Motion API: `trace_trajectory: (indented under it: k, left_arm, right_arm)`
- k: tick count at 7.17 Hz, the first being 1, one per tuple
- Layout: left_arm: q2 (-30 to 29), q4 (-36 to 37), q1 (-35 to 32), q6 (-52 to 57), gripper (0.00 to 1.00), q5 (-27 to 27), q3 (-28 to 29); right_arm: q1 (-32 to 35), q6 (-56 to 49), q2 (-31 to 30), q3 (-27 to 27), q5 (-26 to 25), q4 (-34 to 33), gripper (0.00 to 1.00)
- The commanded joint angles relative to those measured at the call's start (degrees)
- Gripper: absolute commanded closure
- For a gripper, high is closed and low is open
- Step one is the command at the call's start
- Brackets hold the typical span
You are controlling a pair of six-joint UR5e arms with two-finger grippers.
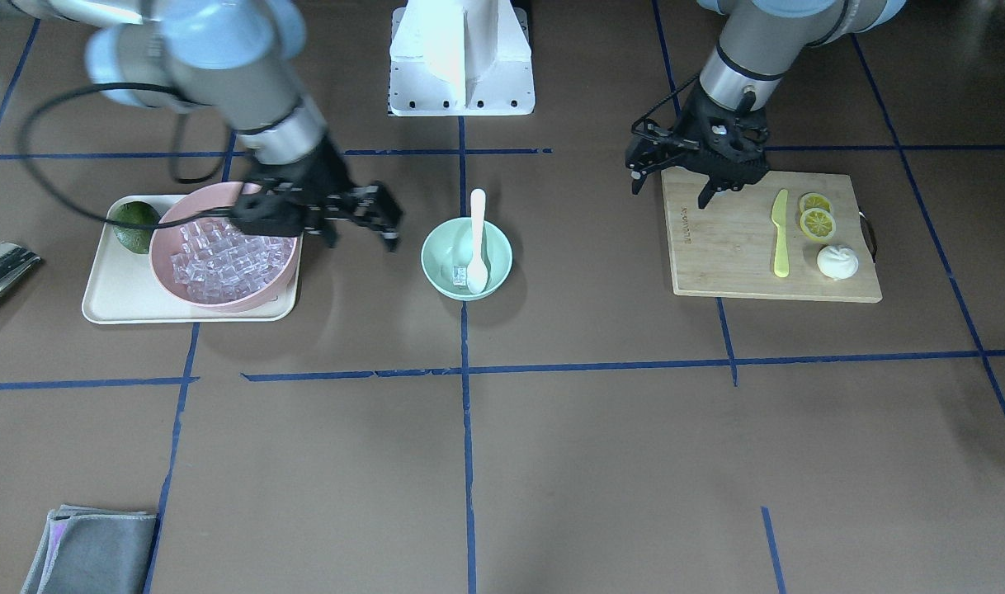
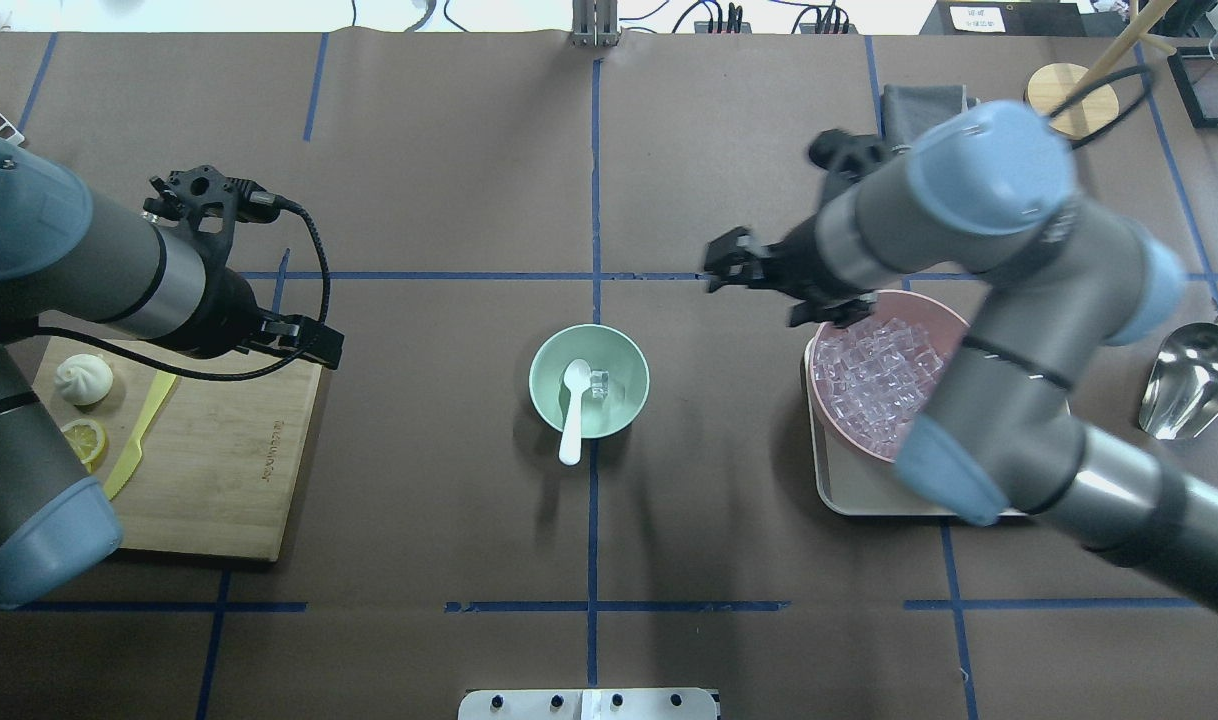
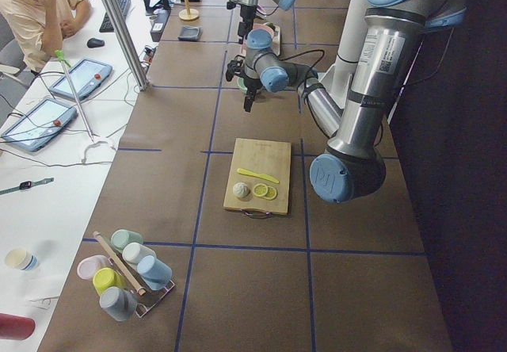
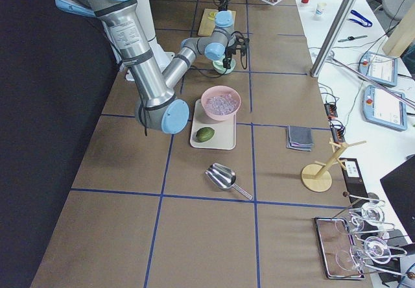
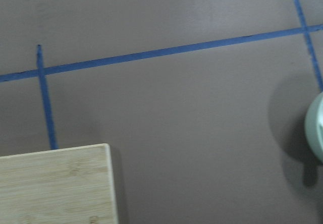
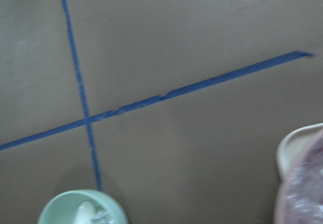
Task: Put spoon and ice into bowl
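The mint-green bowl (image 1: 446, 247) (image 2: 629, 385) stands at the table's middle. The white spoon (image 1: 477, 235) (image 2: 573, 405) lies in it, scoop down, handle over the rim. One clear ice cube (image 2: 599, 381) (image 1: 460, 272) sits in the bowl beside the scoop. The heap of ice (image 1: 222, 264) (image 2: 874, 375) fills the pink bowl (image 1: 168, 239). My right gripper (image 1: 362, 235) (image 2: 759, 290) is open and empty, above the table between the pink bowl and the mint bowl. My left gripper (image 1: 669, 191) (image 2: 261, 268) is open and empty over the cutting board's corner.
The pink bowl stands on a cream tray (image 1: 110, 301) with a green fruit (image 1: 134, 224). The wooden cutting board (image 1: 717, 247) holds a yellow-green knife (image 1: 780, 235), lemon slices (image 1: 817, 221) and a white bun (image 1: 837, 262). A metal scoop (image 2: 1194, 380) and a grey cloth (image 1: 90, 549) lie further off.
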Motion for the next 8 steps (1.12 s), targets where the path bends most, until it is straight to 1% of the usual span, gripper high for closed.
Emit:
trace_trajectory:
  k: [1,2,3,4,5,6,7,8]
  left_arm:
    - [5.89,0.41,-6.73,13.95,0.01,-2.02,-0.15]
    - [8.8,0.59,-13.65,23.51,0.01,-7.61,0.37]
    - [12.4,0.85,-19.72,31.52,0.01,-11.93,0.46]
    - [14.7,1.64,-24.48,37.69,0.01,-14.15,0.81]
    - [15.15,5.56,-29.14,44.8,0.01,-14.6,0.82]
    - [15.16,10.91,-34.58,55.05,0.01,-14.52,2.03]
    - [15.07,12.18,-41.86,64.38,0.01,-14.78,5.96]
    - [15.16,12.19,-44.89,66.13,0.01,-18.79,10.79]
  right_arm:
    - [9.46,-16.61,-15.32,7.1,5.39,0.01,0.0]
    - [17.24,-27.13,-20.35,8.08,11.93,0.01,0.0]
    - [24.02,-38.72,-25.7,7.48,16.08,-0.07,0.0]
    - [28.61,-50.41,-29.32,5.13,16.65,-0.25,0.0]
    - [33.01,-60.62,-29.88,0.32,16.65,-0.34,0.0]
    - [37.75,-69.6,-29.63,-5.12,16.65,-0.25,0.0]
    - [40.32,-75.69,-29.36,-8.92,17.18,-0.34,0.0]
    - [40.69,-76.19,-29.8,-10.0,17.18,-0.34,0.0]
